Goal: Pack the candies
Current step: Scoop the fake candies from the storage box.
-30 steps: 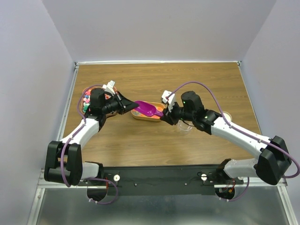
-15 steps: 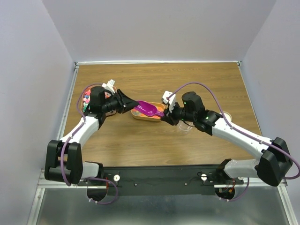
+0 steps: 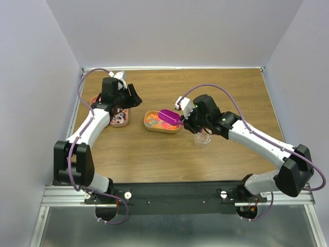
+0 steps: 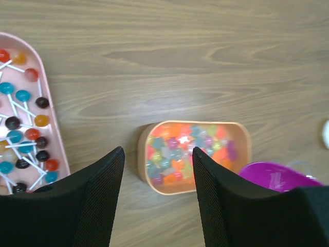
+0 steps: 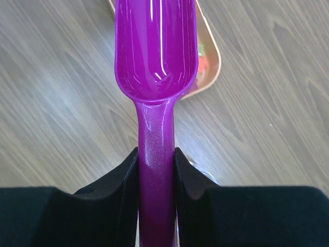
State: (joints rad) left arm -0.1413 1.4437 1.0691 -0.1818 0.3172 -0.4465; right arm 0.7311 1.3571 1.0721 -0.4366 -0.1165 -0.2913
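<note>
The right claw (image 5: 157, 164) is clamping the scoop (image 5: 156, 51), whose axis is pointing at the candies (image 4: 187, 152) in the tray (image 4: 140, 162) ahead. The left claw (image 3: 132, 98) is hanging open, left of the tray.

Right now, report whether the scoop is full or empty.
Empty: in the right wrist view the scoop shows a bare, glossy bowl, nothing inside.

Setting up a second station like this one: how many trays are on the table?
2. The lollipop tray lies by the table's left edge; the other tray, filled with small sweets, lies mid-table, the purple scoop above its right end. None seems hidden.
</note>
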